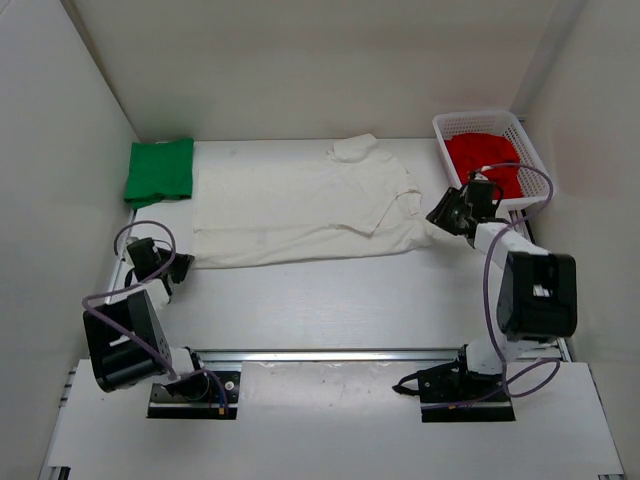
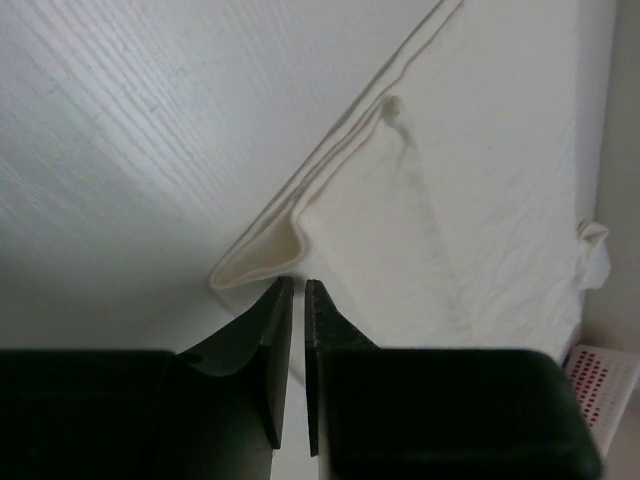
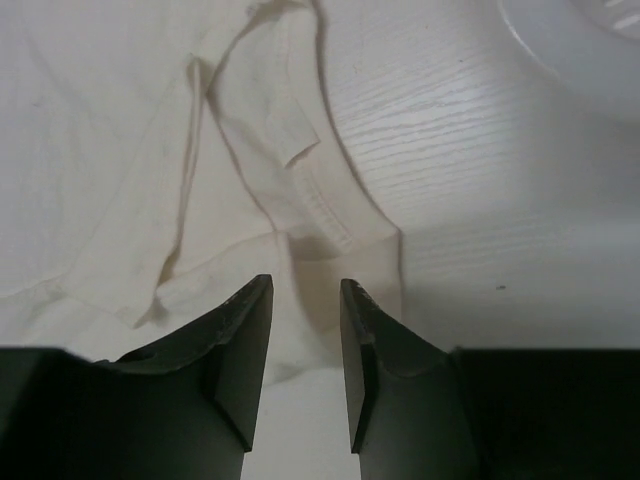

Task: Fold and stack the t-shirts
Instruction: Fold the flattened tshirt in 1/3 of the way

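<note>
The white shirt [image 1: 300,205] lies spread flat on the table [image 1: 330,300] between our two grippers, already doubled lengthwise by the look of its layered edge. Our left gripper [image 2: 298,283] has its jaws parted by only a thin slit with nothing in it; the shirt's folded bottom corner sits just ahead of the tips, curled up slightly off the table. Our right gripper [image 3: 305,283] has its jaws standing apart and released. The hemmed corner by the sleeve lies under and just ahead of the gap, loose rather than pinched. The green shirt [image 1: 160,170] lies folded well beyond the left jaws, against the far wall. The red shirt [image 1: 485,155] is bunched in the basket [image 1: 475,120], just beyond and to the right of the right jaws. We judge the white shirt light, limp and a little clingy: it will drape, sag and drag along the table rather than keep any shape, and a pinch on one layer alone would peel the fold open. The better hold is at the two end corners, taking every layer of the stacked hem together, deep enough that the thin cloth cannot slide out from the fingers. Even if both ends are lifted evenly, the middle should sag and drag along the table.
</note>
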Robot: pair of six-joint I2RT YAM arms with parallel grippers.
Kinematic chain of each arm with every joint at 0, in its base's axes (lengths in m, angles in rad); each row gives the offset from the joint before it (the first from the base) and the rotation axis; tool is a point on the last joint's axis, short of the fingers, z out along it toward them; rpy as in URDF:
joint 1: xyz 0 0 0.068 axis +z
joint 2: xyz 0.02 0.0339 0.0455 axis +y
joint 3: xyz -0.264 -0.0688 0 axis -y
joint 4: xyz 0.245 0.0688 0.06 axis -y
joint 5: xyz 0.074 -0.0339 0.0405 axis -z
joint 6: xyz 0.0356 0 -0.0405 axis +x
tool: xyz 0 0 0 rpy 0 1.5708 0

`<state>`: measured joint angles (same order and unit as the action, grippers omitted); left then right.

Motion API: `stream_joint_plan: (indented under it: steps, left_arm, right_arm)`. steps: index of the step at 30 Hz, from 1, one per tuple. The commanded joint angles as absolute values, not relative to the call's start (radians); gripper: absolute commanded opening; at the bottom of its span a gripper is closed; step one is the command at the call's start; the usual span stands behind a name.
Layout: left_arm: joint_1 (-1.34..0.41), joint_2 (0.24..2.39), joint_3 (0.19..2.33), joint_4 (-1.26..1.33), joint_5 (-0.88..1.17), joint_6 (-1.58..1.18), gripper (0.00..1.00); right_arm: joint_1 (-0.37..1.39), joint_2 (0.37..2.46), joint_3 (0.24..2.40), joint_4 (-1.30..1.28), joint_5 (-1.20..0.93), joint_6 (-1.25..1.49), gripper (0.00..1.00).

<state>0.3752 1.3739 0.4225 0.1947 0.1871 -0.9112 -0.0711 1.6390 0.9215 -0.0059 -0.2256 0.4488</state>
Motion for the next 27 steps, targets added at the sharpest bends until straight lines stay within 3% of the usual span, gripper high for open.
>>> stream_joint_plan:
  steps: [1,2,4,6,11,14,22,27]
  left_arm:
    - [0.361,1.273,0.457,0.175,0.15,-0.896,0.24]
    - [0.364,1.27,0.463,0.17,0.162,-0.888,0.27]
    - [0.377,1.226,0.448,0.16,0.189,-0.902,0.31]
    - [0.368,1.174,0.416,0.164,0.196,-0.899,0.32]
    - [0.186,1.039,0.364,0.182,0.08,-0.879,0.31]
    - [0.095,1.122,0.419,0.205,0.06,-0.882,0.3]
    - [0.117,1.416,0.54,0.297,0.196,-0.956,0.28]
    - [0.157,1.493,0.523,0.364,0.296,-0.994,0.24]
  right_arm:
    - [-0.026,1.462,0.884,0.011,-0.129,0.449,0.32]
    - [-0.018,1.447,0.873,0.006,-0.12,0.454,0.3]
    - [0.024,1.398,0.8,0.032,-0.11,0.472,0.09]
    - [0.041,1.384,0.732,0.073,-0.11,0.488,0.0]
    - [0.002,1.463,0.706,0.1,-0.187,0.488,0.0]
    - [-0.057,1.512,0.732,0.113,-0.183,0.489,0.0]
    - [-0.132,1.69,0.827,0.057,-0.202,0.485,0.0]
    - [-0.108,1.597,0.807,0.038,-0.16,0.495,0.02]
